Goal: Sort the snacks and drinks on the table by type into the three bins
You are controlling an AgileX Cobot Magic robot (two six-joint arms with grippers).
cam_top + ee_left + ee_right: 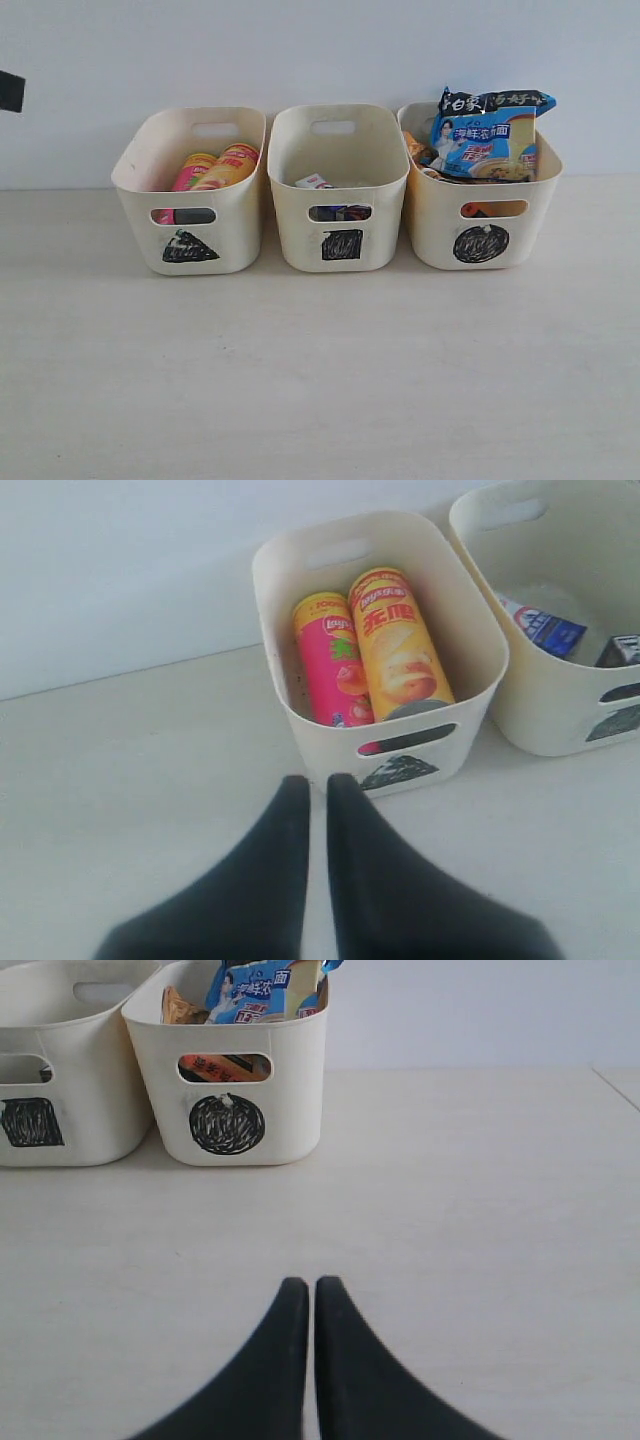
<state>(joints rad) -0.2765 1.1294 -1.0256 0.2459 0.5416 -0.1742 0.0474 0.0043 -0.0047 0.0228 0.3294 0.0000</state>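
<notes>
Every item already lies in a bin, so the sort looks finished, and the step in hand is, I judge, a last check with the arms kept clear.

In the exterior view the three bins stand in a row across the upper half of the frame. The triangle bin (pixel 135 170), at upper left, holds the pink tube (pixel 190 172) and the orange tube (pixel 228 165), lying side by side and touching. The square bin (pixel 290 200), at centre, holds the blue-white carton (pixel 315 182); the dark carton (pixel 622 650) shows beside it in the left wrist view. The circle bin (pixel 430 220), at upper right, holds the blue packet (pixel 485 135), which stands up above the rim, and the orange packet (pixel 418 150) tucked behind it.

The worktop (pixel 320 380) in the lower half of the frame shows nothing loose.

The left pincer (pixel 318 785) is closed narrow and holds nothing, high above the table. The right pincer (pixel 303 1285) is likewise closed and empty, well apart from the circle bin.

To finish well, look over each bin for mixed types. Keep both pincers closed and raised clear of the worktop. Leave the tall blue packet alone, since a brush against it could tip it out.
</notes>
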